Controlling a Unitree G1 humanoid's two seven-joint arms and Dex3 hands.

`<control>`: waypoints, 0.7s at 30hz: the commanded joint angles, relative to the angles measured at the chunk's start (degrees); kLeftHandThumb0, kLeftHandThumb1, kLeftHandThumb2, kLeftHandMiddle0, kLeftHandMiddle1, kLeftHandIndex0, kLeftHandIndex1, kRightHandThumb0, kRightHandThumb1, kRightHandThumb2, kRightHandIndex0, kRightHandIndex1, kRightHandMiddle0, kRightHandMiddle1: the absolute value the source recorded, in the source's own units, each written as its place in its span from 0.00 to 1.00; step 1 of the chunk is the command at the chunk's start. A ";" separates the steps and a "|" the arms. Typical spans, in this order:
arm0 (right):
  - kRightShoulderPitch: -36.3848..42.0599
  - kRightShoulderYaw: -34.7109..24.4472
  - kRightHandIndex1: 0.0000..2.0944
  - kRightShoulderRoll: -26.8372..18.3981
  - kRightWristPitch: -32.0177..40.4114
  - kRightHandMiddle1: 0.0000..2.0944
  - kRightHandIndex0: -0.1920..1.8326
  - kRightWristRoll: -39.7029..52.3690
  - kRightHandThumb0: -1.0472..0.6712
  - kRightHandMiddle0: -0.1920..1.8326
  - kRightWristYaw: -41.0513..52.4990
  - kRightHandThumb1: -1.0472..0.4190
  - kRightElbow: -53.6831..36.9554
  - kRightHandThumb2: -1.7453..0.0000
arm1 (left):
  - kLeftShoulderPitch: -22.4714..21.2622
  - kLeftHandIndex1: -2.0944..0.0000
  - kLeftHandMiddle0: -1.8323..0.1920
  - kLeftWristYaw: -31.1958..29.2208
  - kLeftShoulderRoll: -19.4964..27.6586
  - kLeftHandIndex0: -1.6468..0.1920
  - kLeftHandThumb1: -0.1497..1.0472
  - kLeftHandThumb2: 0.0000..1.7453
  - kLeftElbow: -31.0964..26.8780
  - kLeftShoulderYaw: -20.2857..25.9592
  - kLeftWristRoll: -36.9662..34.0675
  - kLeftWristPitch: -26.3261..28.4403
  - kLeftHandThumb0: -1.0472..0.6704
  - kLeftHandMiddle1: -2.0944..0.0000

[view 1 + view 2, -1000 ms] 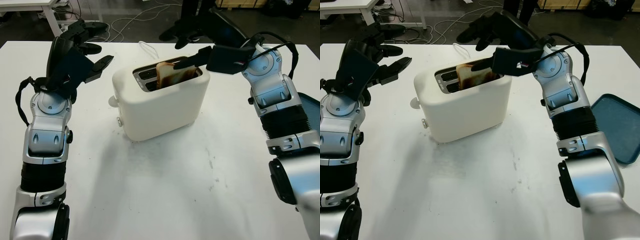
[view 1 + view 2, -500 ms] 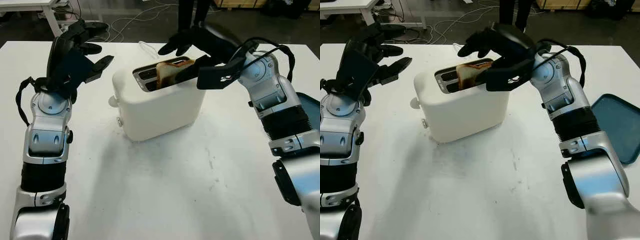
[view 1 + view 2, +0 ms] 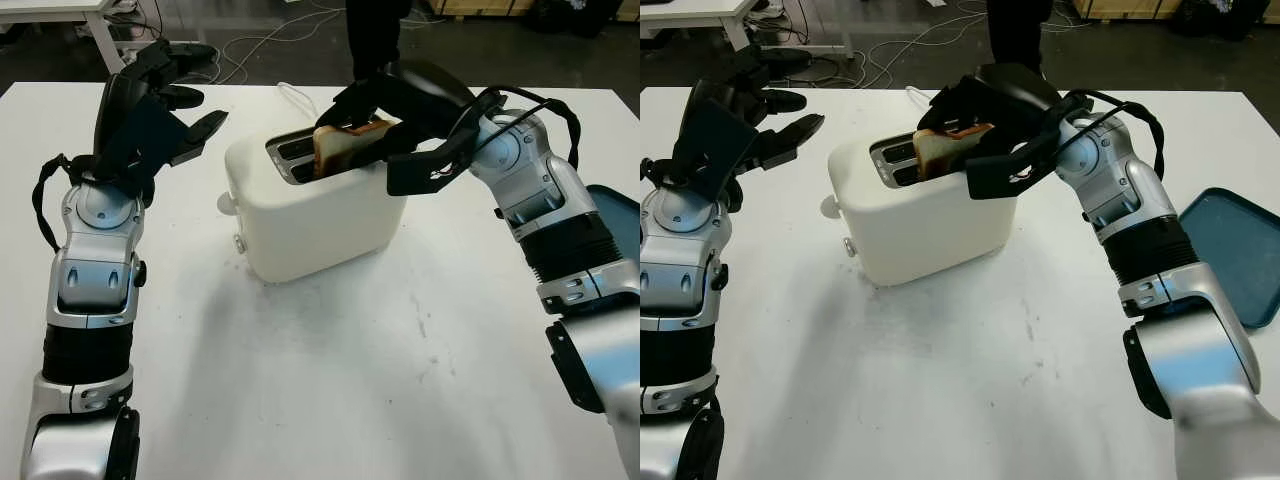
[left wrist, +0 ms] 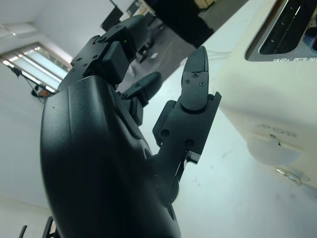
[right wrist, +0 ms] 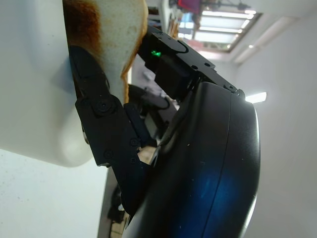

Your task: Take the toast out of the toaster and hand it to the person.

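The right hand [image 3: 385, 105] holds its open fingers on either side of the toast [image 3: 345, 145] standing in the toaster [image 3: 320, 215], while the left hand [image 3: 150, 105] hovers open beside it.

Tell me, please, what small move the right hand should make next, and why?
Probably close the fingers on the toast before lifting it. The right hand has its open fingers on either side of the slice, which sits in the toaster slot, but a firm grip isn't evident. The left hand is open beside the toaster.
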 commanded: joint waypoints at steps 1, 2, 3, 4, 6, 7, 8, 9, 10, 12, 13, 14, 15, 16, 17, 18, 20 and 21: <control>0.67 1.35 0.38 -0.58 -0.22 0.03 0.47 -1.31 0.41 0.59 1.01 0.26 0.49 1.00 | 0.92 0.74 0.78 0.36 -0.28 0.68 0.73 0.24 -0.69 0.38 -0.19 0.00 0.48 0.55; 0.62 1.62 0.39 -0.66 -0.35 0.03 0.47 -1.56 0.41 0.60 1.13 0.25 0.60 1.00 | 0.94 0.74 0.78 0.40 -0.25 0.68 0.73 0.24 -0.69 0.33 -0.10 0.00 0.48 0.55; 0.59 1.86 0.41 -0.69 -0.34 0.03 0.46 -1.64 0.41 0.61 1.39 0.25 0.68 1.00 | 0.97 0.74 0.78 0.42 -0.17 0.68 0.73 0.24 -0.65 0.24 0.07 -0.10 0.47 0.55; 0.56 2.05 0.42 -0.69 -0.28 0.04 0.45 -1.55 0.41 0.61 1.78 0.25 0.73 1.00 | 1.01 0.74 0.78 0.41 -0.09 0.68 0.73 0.24 -0.60 0.17 0.20 -0.23 0.47 0.55; 0.46 2.55 0.42 -0.74 0.29 0.04 0.45 -1.69 0.41 0.62 2.68 0.24 0.73 1.00 | 1.01 0.74 0.78 0.44 -0.11 0.68 0.73 0.24 -0.72 0.14 0.29 0.10 0.47 0.55; 0.44 2.73 0.42 -0.71 0.46 0.04 0.45 -1.69 0.42 0.62 2.99 0.24 0.81 0.99 | 1.02 0.74 0.78 0.43 -0.13 0.68 0.74 0.24 -0.77 0.16 0.25 0.15 0.47 0.55; 0.43 2.90 0.42 -0.71 0.63 0.04 0.45 -1.72 0.42 0.62 3.28 0.24 0.83 1.00 | 1.03 0.74 0.78 0.42 -0.14 0.68 0.74 0.24 -0.81 0.17 0.24 0.18 0.47 0.55; 0.42 3.04 0.42 -0.66 0.85 0.04 0.46 -1.68 0.42 0.63 3.69 0.23 0.82 0.99 | 1.03 0.74 0.78 0.45 -0.16 0.68 0.74 0.24 -0.85 0.18 0.23 0.25 0.47 0.55; 0.41 3.17 0.42 -0.63 0.86 0.04 0.47 -1.68 0.43 0.63 3.92 0.23 0.88 0.99 | 1.03 0.74 0.78 0.48 -0.23 0.68 0.73 0.24 -0.88 0.23 0.16 0.29 0.47 0.55; 0.40 3.44 0.44 -0.52 0.30 0.05 0.50 -1.74 0.43 0.65 3.85 0.23 1.32 1.00 | 1.00 0.74 0.78 0.48 -0.34 0.68 0.73 0.24 -0.98 0.31 0.01 0.56 0.47 0.55; 0.42 3.61 0.45 -0.44 0.31 0.06 0.52 -1.80 0.43 0.67 3.90 0.23 1.48 1.00 | 1.00 0.74 0.79 0.49 -0.41 0.68 0.73 0.23 -1.07 0.36 -0.07 0.79 0.47 0.55; 0.43 3.71 0.47 -0.31 0.54 0.07 0.53 -1.62 0.43 0.68 4.23 0.23 1.61 1.00 | 0.99 0.75 0.79 0.54 -0.52 0.68 0.74 0.23 -1.18 0.41 -0.13 1.03 0.47 0.55; 0.41 3.85 0.52 -0.23 0.86 0.10 0.53 -1.52 0.43 0.69 4.61 0.23 1.70 1.00 | 0.99 0.75 0.79 0.61 -0.61 0.68 0.74 0.23 -1.27 0.45 -0.14 1.20 0.47 0.55; 0.37 4.03 0.55 -0.18 1.07 0.16 0.53 -1.51 0.42 0.67 4.91 0.23 1.84 1.00 | 1.00 0.75 0.79 0.68 -0.71 0.68 0.74 0.23 -1.30 0.50 -0.16 1.25 0.47 0.55; 0.34 4.26 0.57 -0.15 1.20 0.29 0.54 -1.72 0.42 0.62 4.94 0.23 1.94 1.00 | 1.01 0.75 0.79 0.72 -0.76 0.68 0.74 0.23 -1.32 0.50 -0.13 1.21 0.47 0.55; 0.30 4.71 0.59 -0.25 1.21 0.39 0.55 -2.46 0.41 0.59 4.56 0.22 1.93 1.00 | 1.06 0.75 0.79 0.68 -0.69 0.68 0.74 0.23 -1.32 0.46 -0.05 1.16 0.47 0.55; 0.17 5.98 0.68 -0.50 1.33 0.57 0.57 -4.81 0.36 0.54 3.19 0.19 1.70 1.00 | 1.13 0.75 0.79 0.66 -0.66 0.68 0.74 0.23 -1.32 0.45 -0.07 1.14 0.47 0.55; 0.10 6.72 0.73 -0.75 0.79 0.65 0.57 -6.32 0.33 0.52 1.90 0.17 1.66 0.99 | 1.18 0.75 0.79 0.66 -0.70 0.68 0.74 0.22 -1.29 0.52 -0.21 0.98 0.47 0.55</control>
